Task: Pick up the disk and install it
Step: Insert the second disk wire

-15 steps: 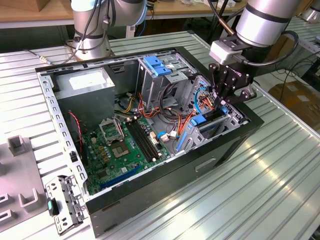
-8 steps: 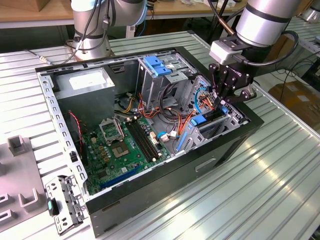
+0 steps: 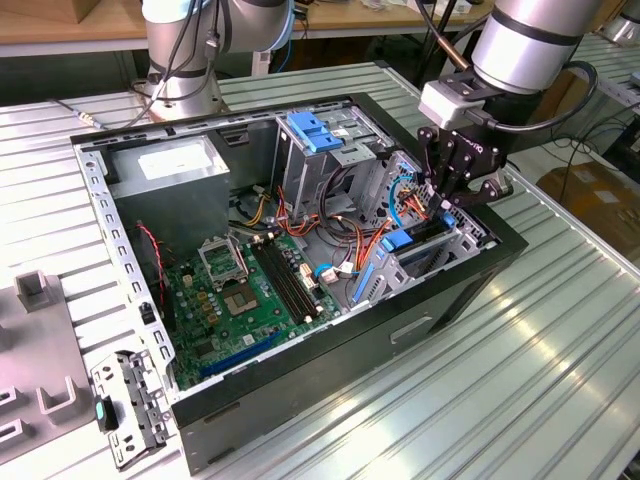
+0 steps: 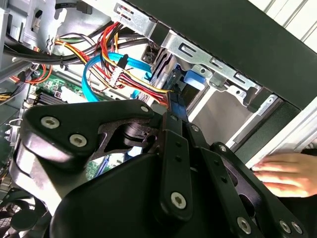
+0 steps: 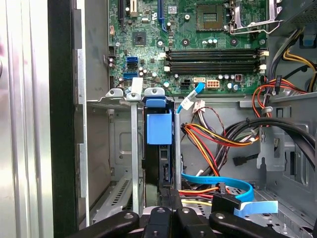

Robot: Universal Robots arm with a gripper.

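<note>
End effector (image 3: pixel 452 205) is shut inside drive cage (image 5: pixel 132 148).

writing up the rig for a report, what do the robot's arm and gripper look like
In the exterior view the arm is a thick silver-grey tube with a dark band, ending in a pale grey block at the wrist, with a black cable looping beside it. The gripper is matte black, built of flat linkage plates joined by silver screws, which show in the second wrist view.
</note>
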